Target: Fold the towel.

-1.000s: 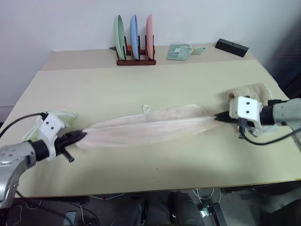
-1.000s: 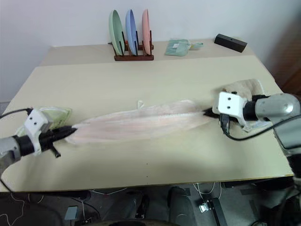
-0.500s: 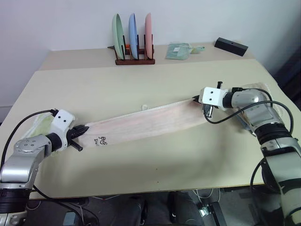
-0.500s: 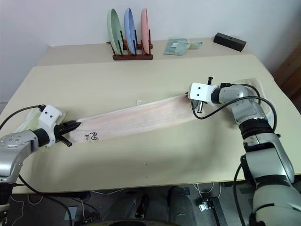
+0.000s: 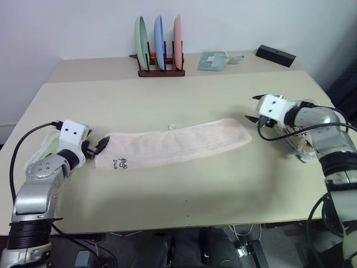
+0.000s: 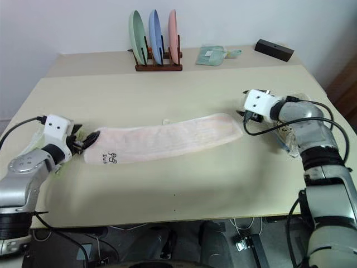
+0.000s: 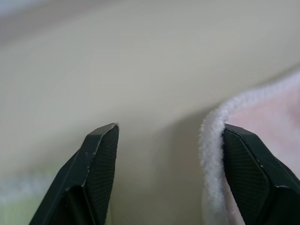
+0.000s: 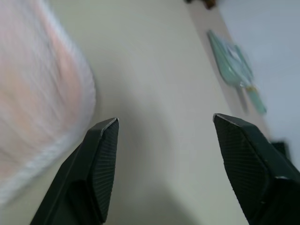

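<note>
Towel (image 5: 173, 142) lies flat across mid-frame in the left eye view, a long pink band folded lengthwise, dark logo near its lower-left end. Half a second ago it was stretched taut between both grippers; now it rests slack on the table (image 5: 167, 95) and both ends are free. Left gripper (image 5: 100, 145) sits at the left end, fingers parted, tips just beside the cloth. Right gripper (image 5: 252, 109) at centre right, jaws spread, a little apart from the towel's rounded end. Plate rack (image 5: 160, 47) along the top edge, untouched.

Right eye view: same layout. Right gripper just off the towel's right tip; a beige towel (image 6: 290, 142) bunched under that forearm at right.

Left wrist view: both black fingers (image 7: 101, 164) wide apart, nothing between them; the towel's fuzzy pale edge touches the inner face of one finger.

Right wrist view: fingers likewise spread and empty, towel blurred beside one finger, bare table between.

Judgement: the lengthwise fold looks laid down and let go. Next probably a regrasp at one end to fold end over end.
</note>
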You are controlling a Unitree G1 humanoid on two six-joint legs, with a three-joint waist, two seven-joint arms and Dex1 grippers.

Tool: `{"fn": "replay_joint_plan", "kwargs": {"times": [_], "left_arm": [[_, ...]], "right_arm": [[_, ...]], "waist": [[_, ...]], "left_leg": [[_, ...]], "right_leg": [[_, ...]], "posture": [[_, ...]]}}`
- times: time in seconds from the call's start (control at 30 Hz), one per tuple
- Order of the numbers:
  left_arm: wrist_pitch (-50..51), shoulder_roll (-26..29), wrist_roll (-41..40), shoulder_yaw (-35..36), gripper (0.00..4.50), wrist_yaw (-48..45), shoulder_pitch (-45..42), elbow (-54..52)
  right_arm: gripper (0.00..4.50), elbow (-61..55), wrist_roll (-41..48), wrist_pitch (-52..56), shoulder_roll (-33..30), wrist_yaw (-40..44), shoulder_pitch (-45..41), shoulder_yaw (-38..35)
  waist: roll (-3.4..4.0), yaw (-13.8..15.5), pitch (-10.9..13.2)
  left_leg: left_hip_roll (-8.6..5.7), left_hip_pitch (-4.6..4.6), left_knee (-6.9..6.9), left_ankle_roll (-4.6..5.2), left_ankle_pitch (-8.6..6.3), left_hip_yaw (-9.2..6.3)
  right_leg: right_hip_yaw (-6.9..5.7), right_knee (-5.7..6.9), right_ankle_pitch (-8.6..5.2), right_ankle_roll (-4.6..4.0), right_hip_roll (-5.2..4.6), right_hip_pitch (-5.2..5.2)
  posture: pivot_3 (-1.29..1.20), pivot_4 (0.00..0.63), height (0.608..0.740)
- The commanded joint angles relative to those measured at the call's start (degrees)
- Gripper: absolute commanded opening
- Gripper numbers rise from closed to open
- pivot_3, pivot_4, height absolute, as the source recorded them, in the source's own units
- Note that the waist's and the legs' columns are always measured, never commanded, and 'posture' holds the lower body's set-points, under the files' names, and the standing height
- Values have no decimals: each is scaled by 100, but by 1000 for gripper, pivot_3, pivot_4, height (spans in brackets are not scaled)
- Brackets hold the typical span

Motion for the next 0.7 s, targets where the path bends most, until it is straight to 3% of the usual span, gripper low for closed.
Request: {"fn": "replay_joint_plan", "kwargs": {"times": [0.03,0.13,0.2,0.33,0.5,0.7], "left_arm": [[-338,-64,-23,-351,3402,-329,28,-536],[-429,-80,-54,-836,3402,-781,72,-721],[-457,-128,-160,-1321,3402,-1231,81,-965],[-375,-301,-357,-1854,3402,-1711,-63,-1153],[-276,-424,-579,-2237,3402,-2151,-176,-1230],[-312,-532,-579,-2326,3402,-2222,-223,-1160]], "right_arm": [[4437,-2004,1592,2298,-108,376,940,-808],[4437,-3299,2388,3663,-75,310,1939,-1101],[4437,-3746,3086,5018,418,-369,2370,-1442],[4437,-4114,3759,6568,1242,-1529,2515,-2050],[4437,-3909,4143,7426,2110,-2648,2113,-2668],[4437,-2935,4114,7421,3017,-3849,1154,-3370]], "waist": [[1,7,0],[2,8,-1],[3,-43,-1],[-10,16,-9],[-13,-1,-13],[-11,-23,-16]], "left_leg": [[0,0,-1,0,0,-2],[0,0,3,1,-1,-1],[0,3,3,1,-1,0],[3,10,-3,1,-1,5],[-1,8,2,2,-1,5],[0,15,-4,1,0,8]], "right_leg": [[0,1,0,0,-1,1],[2,1,0,0,-2,2],[3,3,0,0,-2,4],[8,2,0,0,0,6],[8,2,0,0,-1,6],[9,5,0,0,1,5]], "posture": [[0,150,740],[0,150,740],[0,150,740],[0,150,740],[0,150,740],[0,150,740]]}}
